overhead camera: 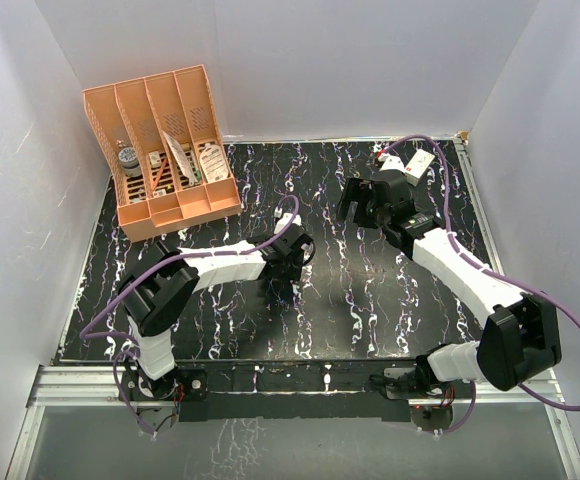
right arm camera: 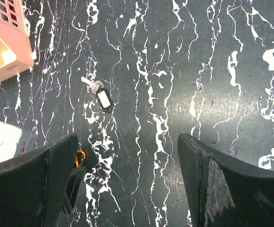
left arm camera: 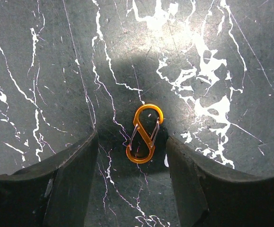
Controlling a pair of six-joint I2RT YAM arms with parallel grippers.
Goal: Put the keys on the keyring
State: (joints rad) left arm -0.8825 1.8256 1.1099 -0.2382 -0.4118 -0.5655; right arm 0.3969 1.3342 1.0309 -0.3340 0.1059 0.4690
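The keyring [left arm camera: 145,134] is a small orange S-shaped clip lying flat on the black marbled table. My left gripper [left arm camera: 131,144] is open just above the table, with one finger on each side of the clip's near end and neither touching it. The keys [right arm camera: 99,96] are a small dark piece with a white face and a silvery end, lying on the table ahead of my right gripper [right arm camera: 127,142]. That gripper is open, empty and apart from them. The keyring also peeks out beside the right gripper's left finger in the right wrist view [right arm camera: 81,157].
A large orange slotted organizer [overhead camera: 160,150] holding small items stands at the back left. A white box with a red mark [overhead camera: 415,165] lies at the back right. White walls enclose the table. The left gripper [overhead camera: 295,250] and right gripper [overhead camera: 358,203] are close together mid-table.
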